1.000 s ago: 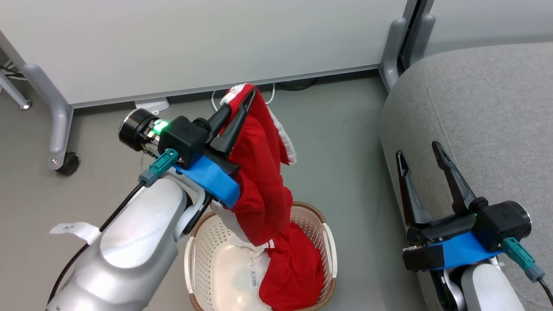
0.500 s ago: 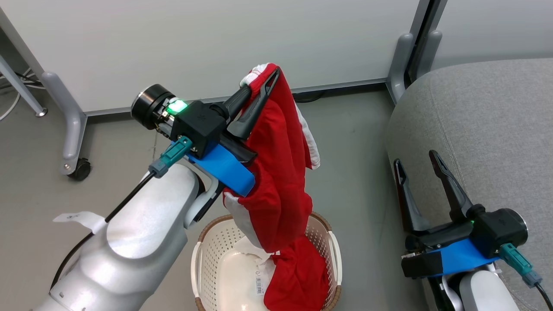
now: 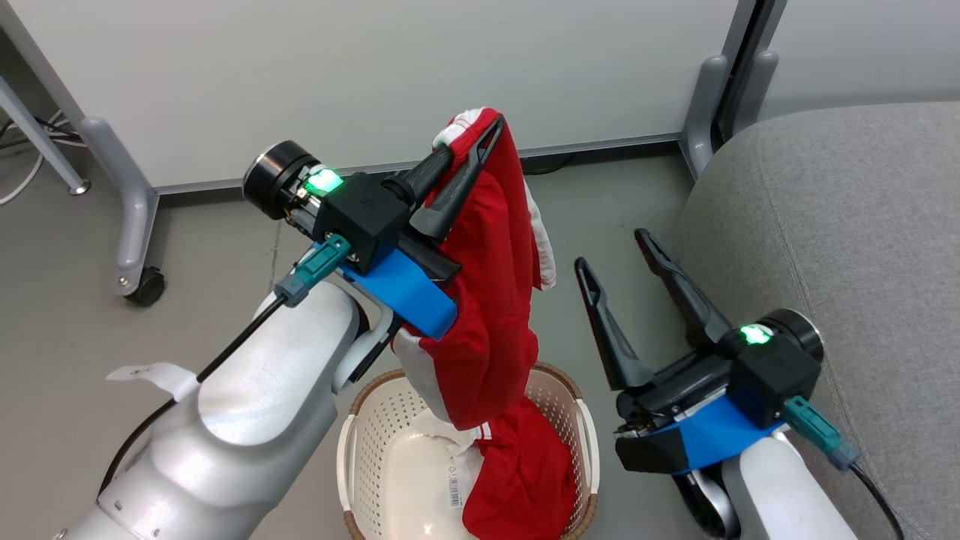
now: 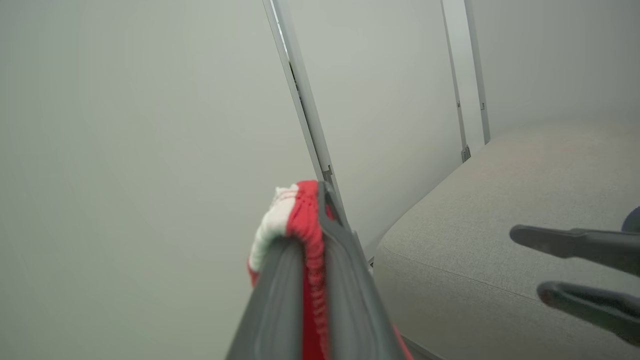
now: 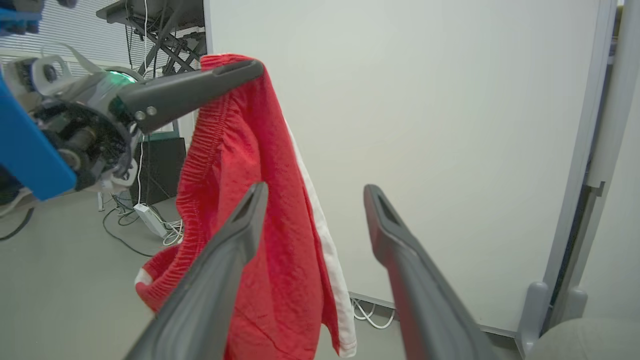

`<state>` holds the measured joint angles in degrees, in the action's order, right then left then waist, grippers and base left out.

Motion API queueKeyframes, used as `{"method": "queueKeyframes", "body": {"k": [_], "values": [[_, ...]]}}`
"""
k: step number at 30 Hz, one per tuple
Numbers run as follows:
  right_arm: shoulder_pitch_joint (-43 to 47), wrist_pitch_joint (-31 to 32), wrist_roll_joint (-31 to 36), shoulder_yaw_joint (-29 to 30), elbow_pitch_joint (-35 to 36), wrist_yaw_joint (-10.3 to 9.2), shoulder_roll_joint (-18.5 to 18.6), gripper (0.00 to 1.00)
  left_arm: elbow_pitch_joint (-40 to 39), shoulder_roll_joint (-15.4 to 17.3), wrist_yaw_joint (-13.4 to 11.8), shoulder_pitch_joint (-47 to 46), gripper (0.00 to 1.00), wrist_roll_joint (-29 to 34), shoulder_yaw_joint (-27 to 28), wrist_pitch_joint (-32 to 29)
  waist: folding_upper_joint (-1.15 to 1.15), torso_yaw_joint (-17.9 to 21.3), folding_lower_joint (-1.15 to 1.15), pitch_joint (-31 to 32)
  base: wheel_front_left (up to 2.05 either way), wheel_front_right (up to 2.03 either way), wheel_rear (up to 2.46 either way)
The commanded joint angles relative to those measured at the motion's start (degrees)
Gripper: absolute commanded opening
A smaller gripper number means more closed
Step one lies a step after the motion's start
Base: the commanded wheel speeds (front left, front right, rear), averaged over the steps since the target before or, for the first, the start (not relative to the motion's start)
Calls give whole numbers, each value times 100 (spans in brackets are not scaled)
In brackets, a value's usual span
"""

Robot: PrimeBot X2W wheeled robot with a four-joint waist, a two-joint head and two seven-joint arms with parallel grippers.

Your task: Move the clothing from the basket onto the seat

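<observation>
Jaws, left gripper: pressed together on the elastic waistband of one red garment, with white trim showing at the pinch. The left wrist view shows the ribbed band squeezed between both fingers.

Jaws, right gripper: spread wide and empty. The tips point up and toward the hanging cloth, near it but apart from it.

Clothing, item 1: the red garment, raised above the basket. It hangs from the left fingers beside the blue bracket and has a white stripe down its right edge. Its lower end reaches the basket's mouth.

Clothing, item 2: red fabric lying in the right half of the basket and heaped against the rim, with short white stripes at its upper edge. It is probably a separate garment, though the hanging piece covers the place where the two meet.

Basket: cream, perforated, with a brown woven rim. It stands on the grey floor between the two arms. A barcode sticker shows on the bare inner bottom.

Seat: light grey upholstery with a rounded edge, to the right of the basket, just beside the right arm.

Background: pale partition panel on grey legs, with a castor at left.
</observation>
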<state>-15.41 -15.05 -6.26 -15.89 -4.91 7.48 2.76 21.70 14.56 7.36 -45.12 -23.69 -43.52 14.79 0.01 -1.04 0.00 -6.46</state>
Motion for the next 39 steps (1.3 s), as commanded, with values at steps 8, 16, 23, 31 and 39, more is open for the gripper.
{"method": "queueKeyframes", "body": {"k": [8,16,23,31,39], "values": [[-672,-19,-154,-614,-467,3,21,100,-53,-125,-22,-190,0,59,-104,19,-1,-126,0,-89,0,0,0],[-1267,-13,-126,-861,-1243,3,24,100,-143,-295,-13,-338,0,114,-298,28,-1,-299,0,-179,0,0,0],[-1594,-13,-154,-905,-1919,3,23,100,-213,-435,-7,-405,0,122,-440,33,-1,-400,0,-187,0,0,0],[-1783,-13,-476,-967,-2382,3,22,0,-292,-506,-2,-422,0,90,-508,38,-1,-429,0,-143,0,0,0],[-1828,-13,-576,-987,-2384,3,23,0,-279,-456,-8,-408,0,81,-481,43,-1,-413,0,-162,0,0,0]]}}
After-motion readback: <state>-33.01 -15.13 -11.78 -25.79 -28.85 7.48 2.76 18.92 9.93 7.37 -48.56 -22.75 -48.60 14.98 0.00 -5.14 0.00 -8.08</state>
